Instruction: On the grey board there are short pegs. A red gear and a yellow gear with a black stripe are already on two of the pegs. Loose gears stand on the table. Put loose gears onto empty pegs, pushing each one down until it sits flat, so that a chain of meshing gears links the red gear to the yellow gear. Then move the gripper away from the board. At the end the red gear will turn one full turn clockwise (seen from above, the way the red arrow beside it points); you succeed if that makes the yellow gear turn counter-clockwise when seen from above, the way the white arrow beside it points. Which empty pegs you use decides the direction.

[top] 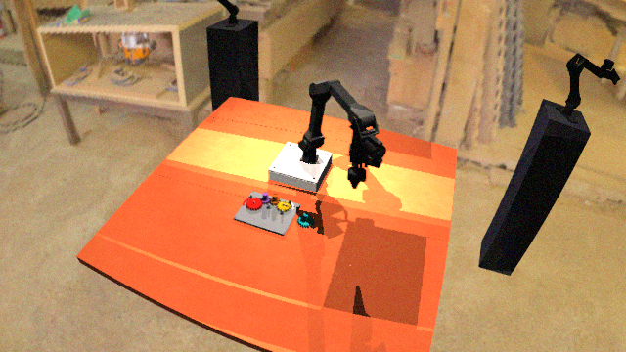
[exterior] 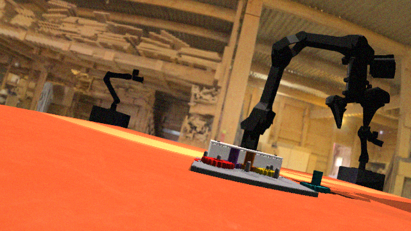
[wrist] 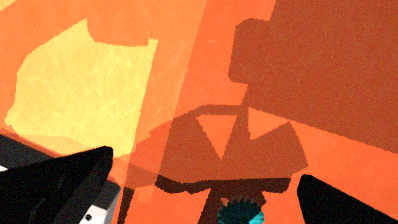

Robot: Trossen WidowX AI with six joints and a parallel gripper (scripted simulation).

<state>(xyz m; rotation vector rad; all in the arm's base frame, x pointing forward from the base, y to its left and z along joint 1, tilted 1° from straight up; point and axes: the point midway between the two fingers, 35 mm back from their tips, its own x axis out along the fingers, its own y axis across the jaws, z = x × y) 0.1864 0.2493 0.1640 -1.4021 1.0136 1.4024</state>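
Note:
On the grey board [top: 259,222] [exterior: 250,181], the red gear [top: 253,204] [exterior: 218,162] is at the left and the yellow gear [top: 284,207] [exterior: 264,171] at the right. A purple gear [top: 265,198] [exterior: 234,156] and an orange gear [top: 275,198] [exterior: 249,158] stand between them toward the board's back edge; whether their teeth mesh is too small to tell. Short grey pegs show, one bare peg [exterior: 248,166] at the front. A teal gear [top: 305,221] [exterior: 316,178] [wrist: 241,212] stands on the table right of the board. My gripper [top: 356,183] [exterior: 352,126] [wrist: 206,170] is open and empty, high above the table, away from the board.
The arm's white base box [top: 298,168] [exterior: 270,160] stands just behind the board. Two black pillars [top: 234,64] [top: 535,186] with other arms stand beyond the table. Dark shadows and bright bands cross the orange table [top: 196,254] [exterior: 96,179].

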